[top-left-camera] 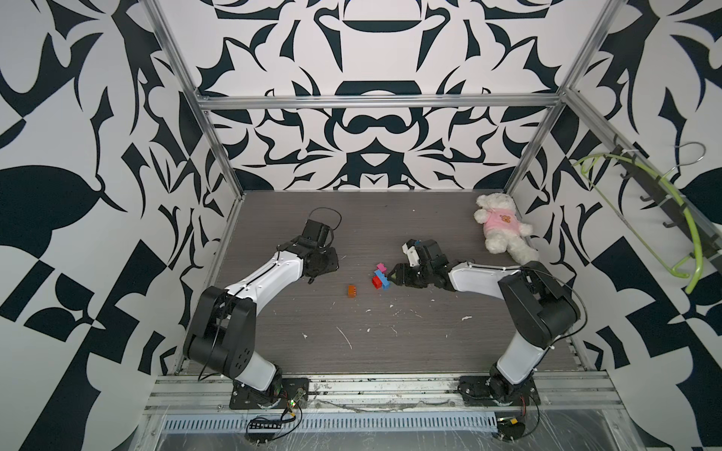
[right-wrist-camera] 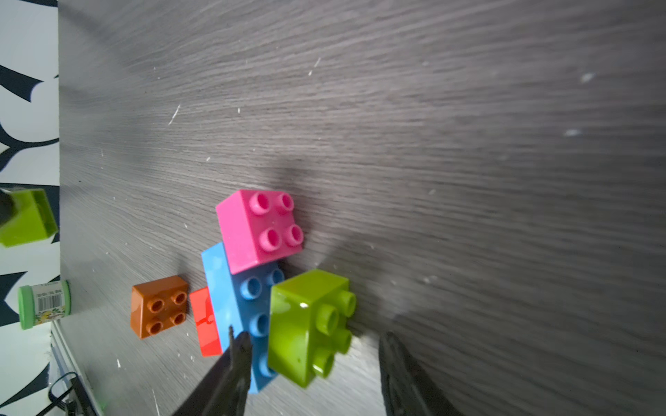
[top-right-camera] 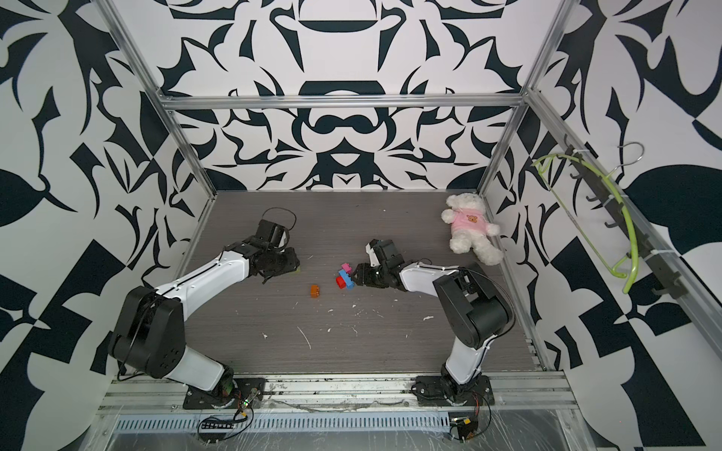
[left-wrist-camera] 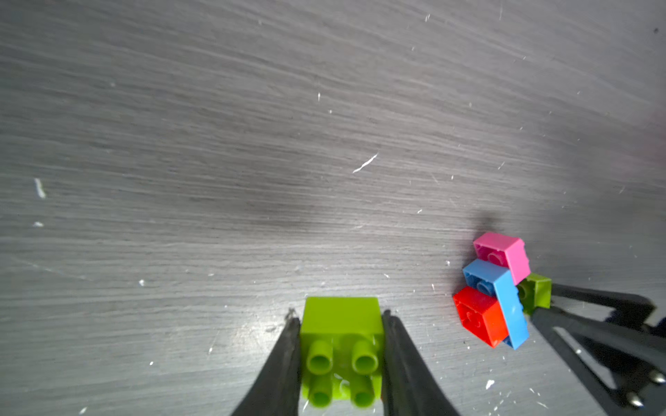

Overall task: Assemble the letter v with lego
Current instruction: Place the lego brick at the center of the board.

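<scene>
Left gripper clamps the held lime green brick by its sides, studs toward the wrist camera, low over the bench. Right gripper stands with its jaws parted on either side of the second lime green brick. A gap shows at 1 finger, so it grips nothing. That brick leans tilted against the studded face of the blue brick. The blue brick joins the pink brick and the red brick in 1 cluster mid-bench, well apart from the bench's edges in both top views. The orange brick lies alone near the cluster on the left arm's side, not touching it. Open bench stretches from the bricks to the front rail. A teddy bear lies in the far right corner beside the right wall.
</scene>
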### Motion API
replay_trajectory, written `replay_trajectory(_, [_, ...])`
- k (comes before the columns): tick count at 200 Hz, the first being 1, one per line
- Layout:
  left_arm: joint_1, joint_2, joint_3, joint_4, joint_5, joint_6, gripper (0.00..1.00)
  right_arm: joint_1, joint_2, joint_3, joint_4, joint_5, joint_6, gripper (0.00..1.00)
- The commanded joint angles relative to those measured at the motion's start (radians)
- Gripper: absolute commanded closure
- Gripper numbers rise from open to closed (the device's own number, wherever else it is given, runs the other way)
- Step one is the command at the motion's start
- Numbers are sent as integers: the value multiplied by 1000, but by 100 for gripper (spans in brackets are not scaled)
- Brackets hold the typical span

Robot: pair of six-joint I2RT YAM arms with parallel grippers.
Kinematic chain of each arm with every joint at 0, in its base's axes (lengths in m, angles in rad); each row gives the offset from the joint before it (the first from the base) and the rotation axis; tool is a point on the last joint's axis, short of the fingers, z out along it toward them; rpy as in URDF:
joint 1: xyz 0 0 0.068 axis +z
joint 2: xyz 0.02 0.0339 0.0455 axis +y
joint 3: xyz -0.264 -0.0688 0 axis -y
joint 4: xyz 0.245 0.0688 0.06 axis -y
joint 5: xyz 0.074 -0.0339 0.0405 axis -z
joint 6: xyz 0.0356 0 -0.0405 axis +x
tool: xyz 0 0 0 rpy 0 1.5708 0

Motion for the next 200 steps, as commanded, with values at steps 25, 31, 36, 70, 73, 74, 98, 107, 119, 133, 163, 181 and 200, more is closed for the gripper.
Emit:
replay_trajectory(25, [-22,51,-8,19,1,-36,87,-7,-49,72,-120,46,-111,49])
replay_trajectory(31, [-22,65,-7,25,4,-40,87,-2,-43,84,-125,45,-115,49])
replay_trajectory(36, [-22,74,-4,30,6,-43,88,3,-40,90,-124,46,-118,49])
replay_trajectory(70, [-22,124,24,23,-21,-53,88,33,4,153,-151,69,-134,49])
replay_trajectory(73, [-22,130,29,18,-26,-53,88,34,8,160,-160,78,-137,49])
replay_trajectory(74, [-22,131,31,16,-27,-53,88,36,10,162,-162,83,-138,49])
replay_trajectory(98, [-23,150,43,6,-45,-56,88,55,33,195,-205,131,-160,52])
replay_trajectory(107, [-24,155,45,7,-47,-56,87,64,39,210,-226,148,-175,52])
replay_trajectory(119, [-30,162,50,0,-64,-58,86,75,47,229,-263,185,-189,54])
replay_trajectory(133, [-41,174,53,-4,-77,-59,83,83,54,242,-286,201,-201,58])
replay_trajectory(163, [-48,199,60,-5,-79,-64,79,90,52,244,-309,238,-210,66])
replay_trajectory(181, [-48,201,62,-2,-75,-62,66,91,54,249,-320,245,-216,70])
replay_trajectory(200, [-48,184,60,-4,-73,-62,55,91,49,245,-329,244,-224,71])
